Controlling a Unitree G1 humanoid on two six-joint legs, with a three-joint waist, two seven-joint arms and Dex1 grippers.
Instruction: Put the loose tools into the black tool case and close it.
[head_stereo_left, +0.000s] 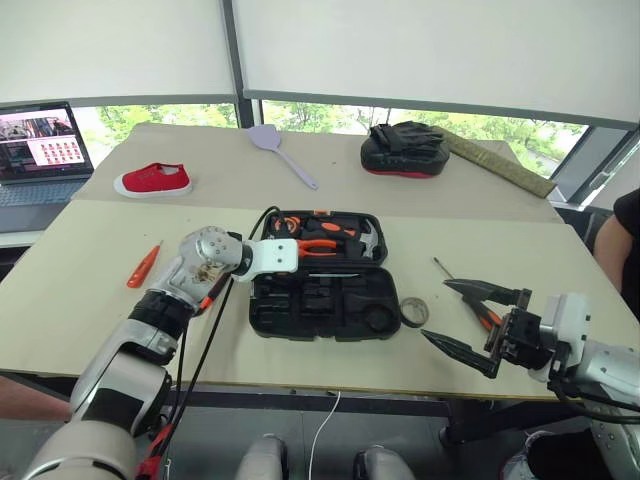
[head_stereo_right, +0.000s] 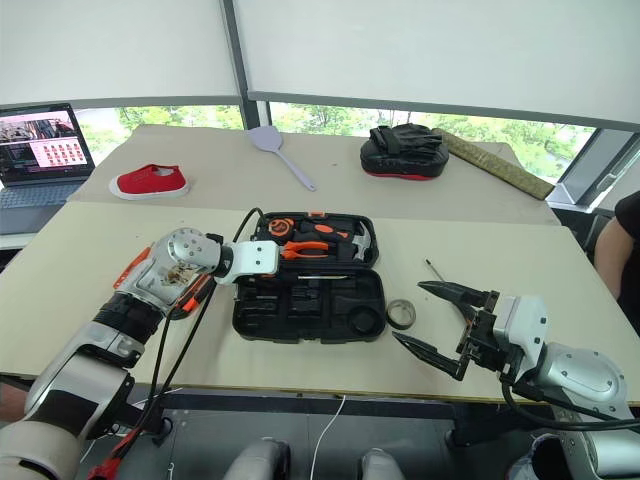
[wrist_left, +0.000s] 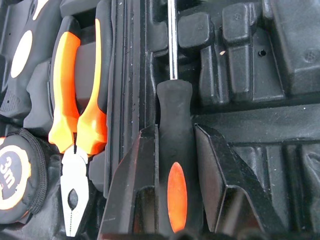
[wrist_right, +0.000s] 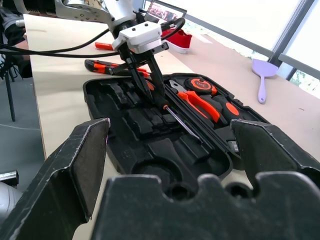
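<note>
A: Left gripper?
B: Clamped on a black-and-orange screwdriver, shaft lying along the hinge line of the open black tool case.
A: Right gripper?
B: Jaws spread wide, empty, off the case's right side.
A: Other loose tools?
B: Tape ring just right of the case, thin screwdriver beyond it, orange screwdriver well left, utility knife near the case's left edge.
A: In the case?
B: Pliers, tape measure.

You see a black case, orange-handled pliers, a black screwdriver with an orange spot, a lilac spatula, and a red shoe.
</note>
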